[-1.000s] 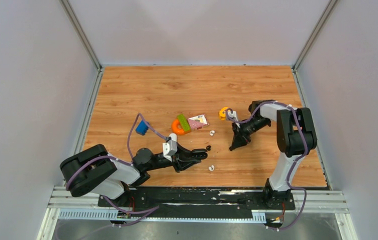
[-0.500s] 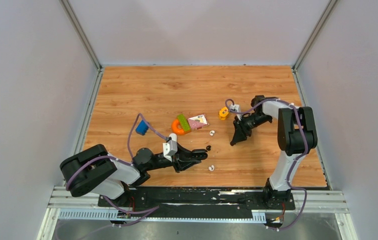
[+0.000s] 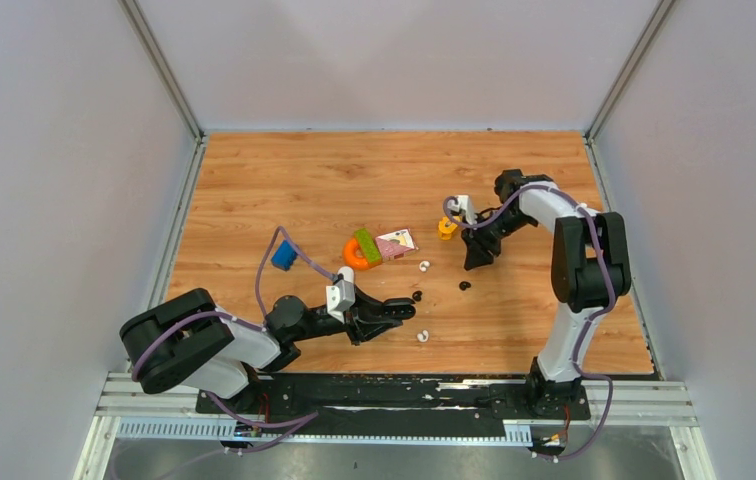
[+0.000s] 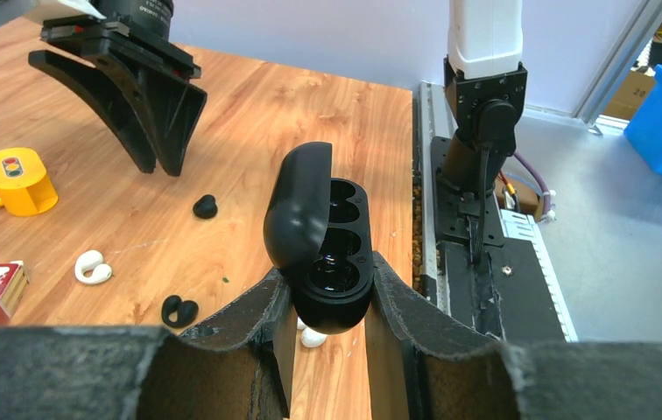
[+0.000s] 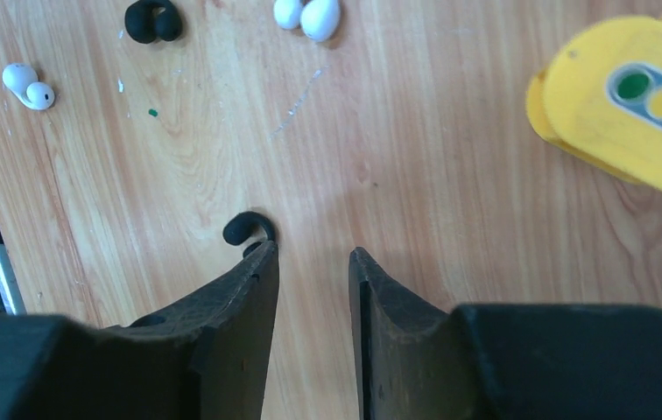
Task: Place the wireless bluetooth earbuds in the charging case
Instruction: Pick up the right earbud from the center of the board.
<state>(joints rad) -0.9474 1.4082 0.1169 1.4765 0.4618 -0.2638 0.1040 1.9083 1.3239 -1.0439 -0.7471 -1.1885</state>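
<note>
My left gripper [image 3: 402, 311] is shut on the black charging case [image 4: 332, 262], whose lid stands open over two empty wells. My right gripper [image 5: 310, 254] hangs open above bare wood with nothing between its fingers. One black earbud [image 5: 244, 229] lies on the table just off the tip of its left finger. This earbud [image 3: 465, 286] sits a little nearer than the right gripper [image 3: 473, 263]. A second black earbud [image 3: 417, 296] lies just beyond the case. One white earbud [image 3: 424, 266] lies further back, another white earbud [image 3: 422, 337] to the near side of the case.
An orange ring [image 3: 356, 256] with a green block [image 3: 368, 245] and a pink card [image 3: 396, 242] lie left of centre. A blue block [image 3: 283, 256] sits further left. A yellow toy [image 3: 446, 228] stands close beside the right gripper.
My right gripper has opened and drawn back toward the far side, leaving a black earbud on the table where its tips were. The left arm and case have not moved.
</note>
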